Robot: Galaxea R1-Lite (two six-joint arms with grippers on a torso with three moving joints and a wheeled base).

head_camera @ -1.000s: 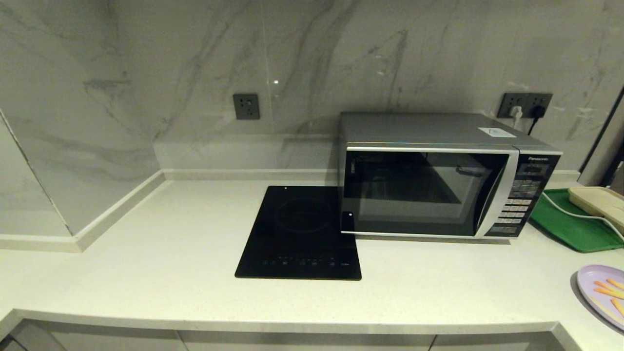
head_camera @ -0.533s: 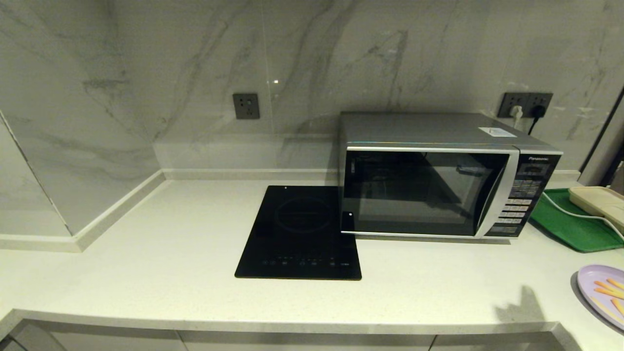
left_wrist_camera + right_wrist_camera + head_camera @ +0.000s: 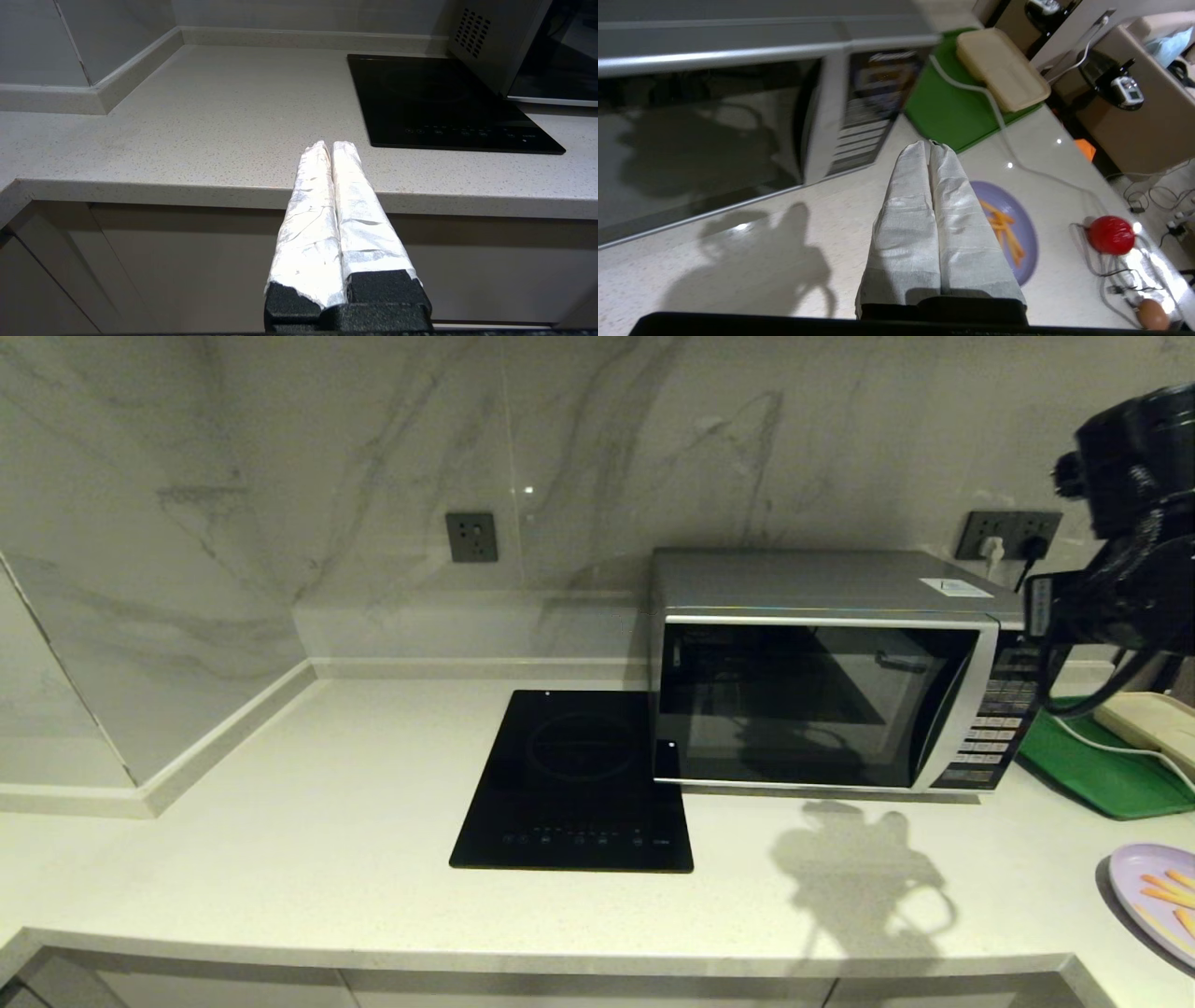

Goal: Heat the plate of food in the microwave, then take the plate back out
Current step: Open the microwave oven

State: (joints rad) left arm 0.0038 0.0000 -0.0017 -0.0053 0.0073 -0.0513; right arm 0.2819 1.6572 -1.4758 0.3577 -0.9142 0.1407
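The right gripper (image 3: 930, 145) hangs at the frame's upper right beside the microwave (image 3: 840, 672) — fingers pressed together, empty. The plate (image 3: 1153, 896) sits lower right. The left gripper (image 3: 330, 145) is closed too, parked off the counter's (image 3: 196, 116) near edge.

Black induction cooktop (image 3: 574, 782) on pale countertop (image 3: 280, 821), green tray (image 3: 1083, 761) bearing cream slab (image 3: 1148, 723)

On the table (image 3: 280, 821) we count one microwave (image 3: 822, 672), one black cooktop (image 3: 574, 784), one green tray (image 3: 1088, 761) carrying one cream slab (image 3: 1148, 723), and one plate of food (image 3: 1153, 896) at the near right. We count two wall sockets, one (image 3: 471, 538) at the far left of the microwave and one (image 3: 1008, 534) behind it. From the right wrist we also count one red ball (image 3: 1111, 234) and one egg (image 3: 1150, 314); two tools show, the left tool (image 3: 331, 149) and the right tool (image 3: 930, 148).
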